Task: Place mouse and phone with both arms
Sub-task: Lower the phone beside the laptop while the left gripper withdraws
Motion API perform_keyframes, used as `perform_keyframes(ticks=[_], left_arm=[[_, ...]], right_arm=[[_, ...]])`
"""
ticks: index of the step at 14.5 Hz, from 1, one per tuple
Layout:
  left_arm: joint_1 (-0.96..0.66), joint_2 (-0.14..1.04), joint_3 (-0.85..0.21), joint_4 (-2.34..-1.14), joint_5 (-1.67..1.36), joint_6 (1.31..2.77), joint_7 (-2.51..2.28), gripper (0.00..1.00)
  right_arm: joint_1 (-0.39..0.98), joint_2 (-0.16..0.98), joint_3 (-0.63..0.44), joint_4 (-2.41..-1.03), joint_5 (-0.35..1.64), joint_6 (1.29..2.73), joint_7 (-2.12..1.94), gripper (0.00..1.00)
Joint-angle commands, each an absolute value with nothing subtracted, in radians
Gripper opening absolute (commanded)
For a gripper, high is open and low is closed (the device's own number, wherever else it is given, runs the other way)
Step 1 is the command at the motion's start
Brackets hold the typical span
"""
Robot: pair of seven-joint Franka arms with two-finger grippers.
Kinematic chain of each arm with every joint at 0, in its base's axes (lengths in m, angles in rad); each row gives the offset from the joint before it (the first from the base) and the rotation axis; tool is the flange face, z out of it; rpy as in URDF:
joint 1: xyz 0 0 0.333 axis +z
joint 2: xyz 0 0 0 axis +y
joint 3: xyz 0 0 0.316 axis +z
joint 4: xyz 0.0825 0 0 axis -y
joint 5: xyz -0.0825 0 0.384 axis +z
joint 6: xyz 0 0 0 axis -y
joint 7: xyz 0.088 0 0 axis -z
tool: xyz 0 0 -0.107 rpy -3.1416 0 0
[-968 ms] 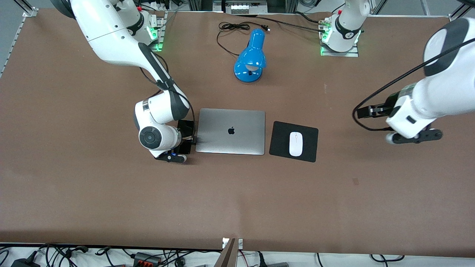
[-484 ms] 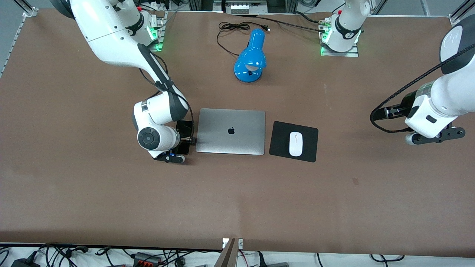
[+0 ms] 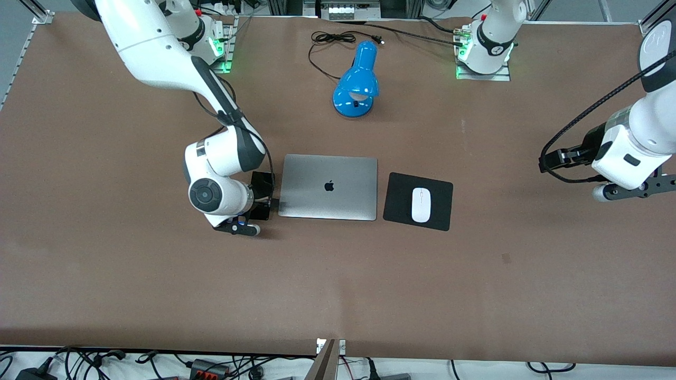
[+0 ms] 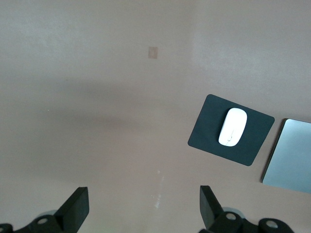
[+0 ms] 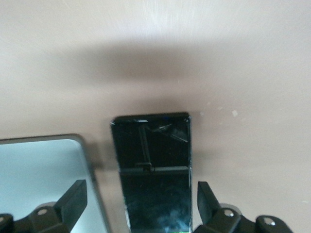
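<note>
The black phone (image 5: 153, 170) lies flat on the brown table, right beside the closed silver laptop (image 3: 328, 187) at the end toward the right arm. My right gripper (image 5: 141, 206) hangs low over it, open, its fingers wide of both long edges. In the front view the right wrist hides part of the phone. The white mouse (image 3: 421, 205) rests on a black square pad (image 3: 398, 198) at the laptop's other end. My left gripper (image 4: 143, 211) is open with nothing in it, high over bare table toward the left arm's end, well away from the mouse (image 4: 233, 127).
A blue desk lamp (image 3: 356, 84) lies farther from the front camera than the laptop, its black cord (image 3: 332, 39) coiled near the table's edge by the bases. A small dark mark (image 3: 506, 258) shows on the table nearer the camera than the pad.
My right gripper has opened and let go of the phone, which now lies beside the laptop. The left arm has drawn away from the mouse pad toward its own end of the table.
</note>
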State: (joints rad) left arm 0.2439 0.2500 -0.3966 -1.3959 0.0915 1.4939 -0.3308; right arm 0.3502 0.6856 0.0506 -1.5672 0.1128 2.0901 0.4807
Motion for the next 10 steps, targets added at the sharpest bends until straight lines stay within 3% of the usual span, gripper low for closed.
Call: perform_keyframes(ticks=[1,2,5,10], left_arm=[[0.244,0.148,-0.393,-1.514,0.086,1.531,-0.310,1.00],[0.218,0.129,-0.362,-1.537,0.077,1.551,-0.310,1.00],[-0.009,0.129,-0.108,-1.548,0.031,1.560,-0.308,1.00],[0.067,0.123,-0.109,-1.577,-0.031,1.578,-0.141,1.00]], right_arm=[[0.344,0.583,0.029,-1.569,0.088,2.028,0.476,1.00],[0.342,0.560,0.017,-1.548,0.066,2.004,0.474,1.00],[0.333,0.543,0.008,-1.427,0.039,1.857,0.474,1.00],[0.295,0.532,-0.008,-1.273,-0.023,1.729,0.338,1.00]])
